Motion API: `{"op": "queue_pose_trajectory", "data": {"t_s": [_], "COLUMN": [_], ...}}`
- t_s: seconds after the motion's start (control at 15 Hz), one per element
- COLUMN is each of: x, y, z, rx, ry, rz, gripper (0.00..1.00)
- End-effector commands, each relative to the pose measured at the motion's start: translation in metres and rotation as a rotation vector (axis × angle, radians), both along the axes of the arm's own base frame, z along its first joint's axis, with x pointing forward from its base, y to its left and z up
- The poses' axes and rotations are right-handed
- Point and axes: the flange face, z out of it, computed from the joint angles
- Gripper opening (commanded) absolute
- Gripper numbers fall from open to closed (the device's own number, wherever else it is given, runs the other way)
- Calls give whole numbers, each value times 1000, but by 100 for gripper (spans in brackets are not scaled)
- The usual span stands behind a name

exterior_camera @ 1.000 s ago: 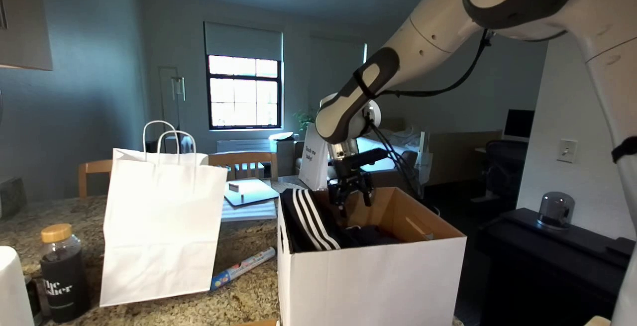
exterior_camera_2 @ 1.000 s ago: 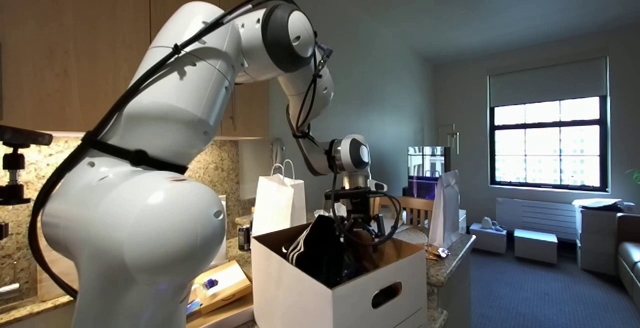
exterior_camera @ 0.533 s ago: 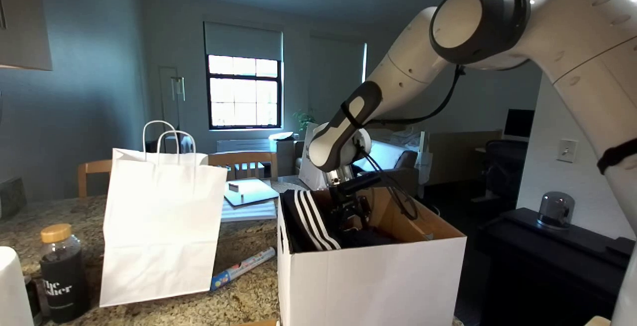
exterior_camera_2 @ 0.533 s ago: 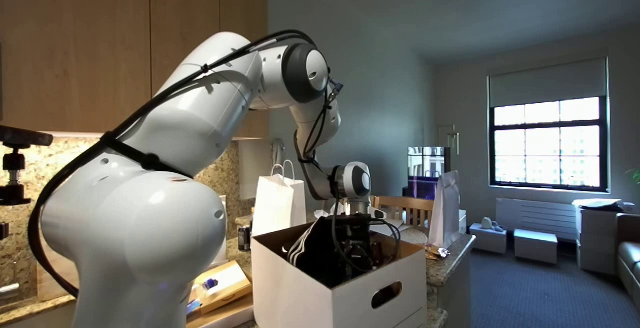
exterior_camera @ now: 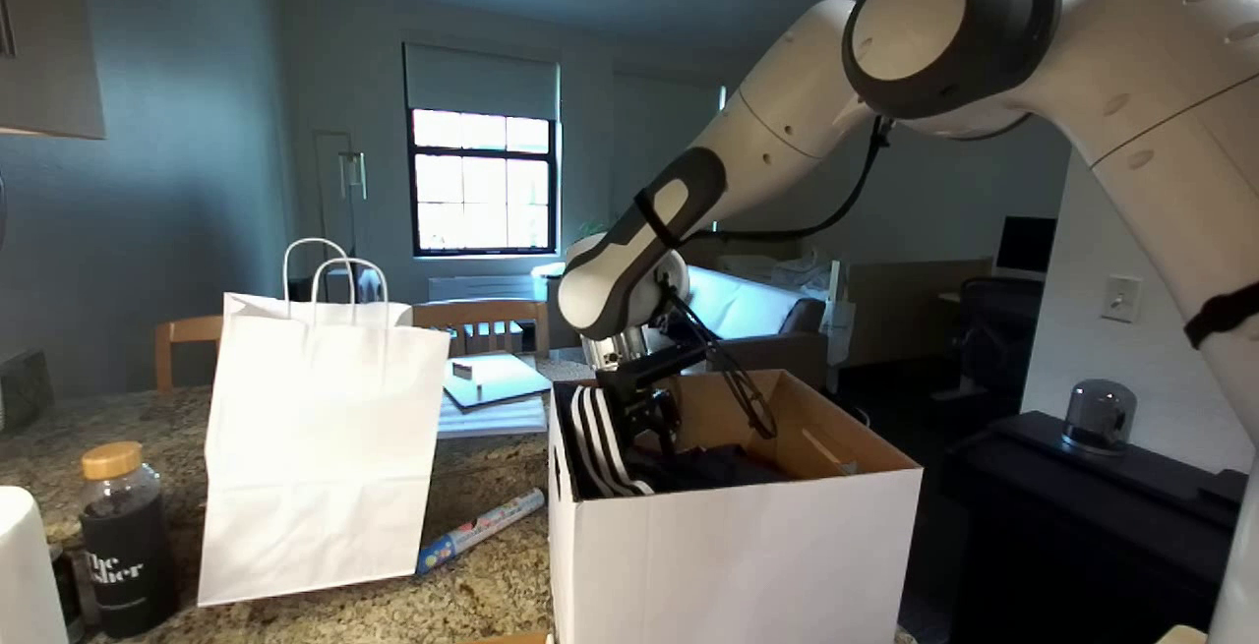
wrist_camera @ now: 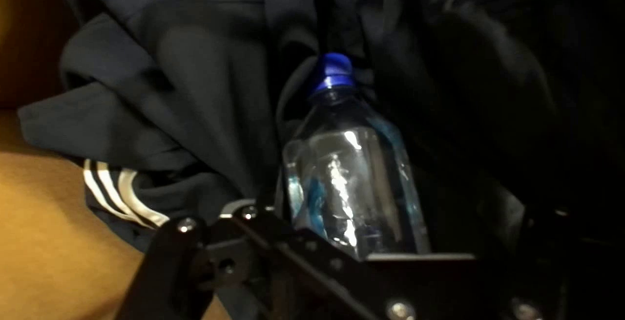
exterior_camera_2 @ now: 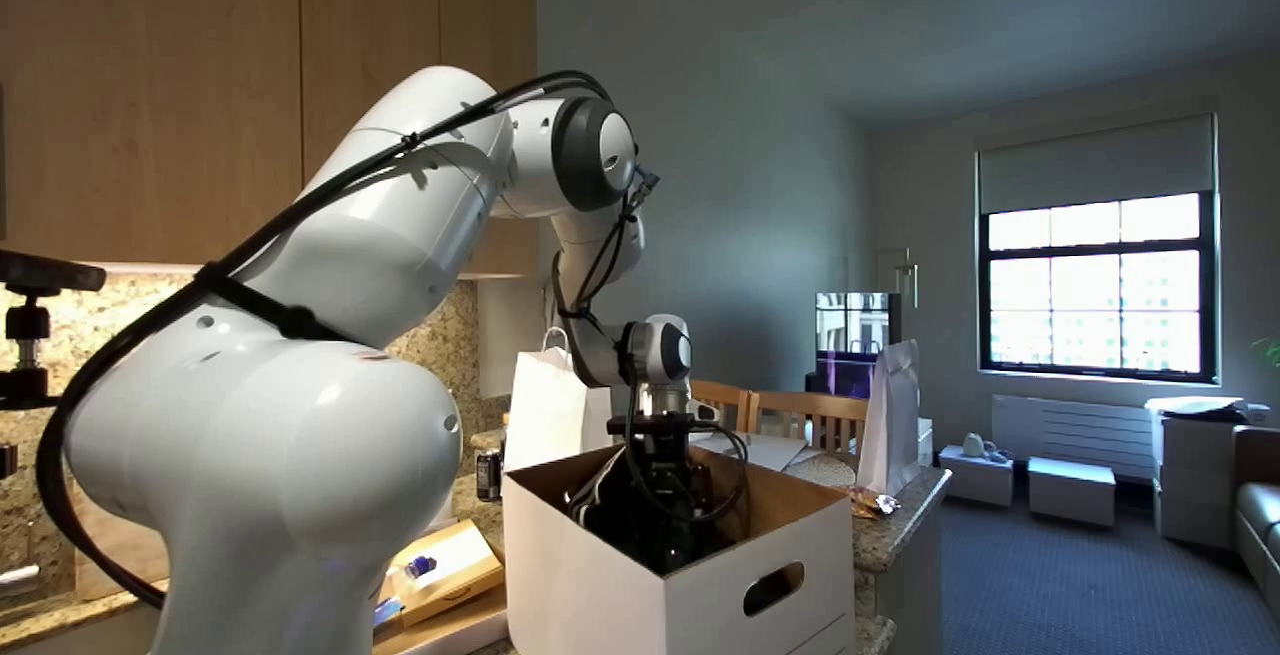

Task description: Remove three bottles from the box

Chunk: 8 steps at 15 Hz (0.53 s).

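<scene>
Below the top edges of the box (exterior_camera: pixel 738 565), a clear bottle (wrist_camera: pixel 355 178) lies on dark clothes (wrist_camera: pixel 210 75); the end effector (wrist_camera: pixel 375 215) is spread wide, gripping nothing. The bottle is probably slick and squeezable (weight unclear), best taken mid-body.

In an exterior view the box (exterior_camera: pixel 733 565) stands open at the top, with free room at right, where its bare brown inside shows; dark striped cloth (exterior_camera: pixel 602 447) rises against the opposite side. The gripper (wrist_camera: pixel 373 212) and a looped cable (exterior_camera: pixel 716 344) block part of the way in. In the wrist view, cloth crowds the left of the bottle (wrist_camera: pixel 356 178) (the right is too dark to read). On the counter (exterior_camera: pixel 502 585), a tube (exterior_camera: pixel 482 529) lies across the gap between box and paper bag (exterior_camera: pixel 325 447)
</scene>
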Motion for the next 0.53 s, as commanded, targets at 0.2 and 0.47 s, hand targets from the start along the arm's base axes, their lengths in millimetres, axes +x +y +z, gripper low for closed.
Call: {"op": "queue_pose_trajectory", "data": {"t_s": [0.2,0.47], "x": [13,32], "y": [6,-8], "z": [-5,8], "rx": [21,24], "ry": [-2,-40], "rz": [16,-15], "gripper": [100,100]}}
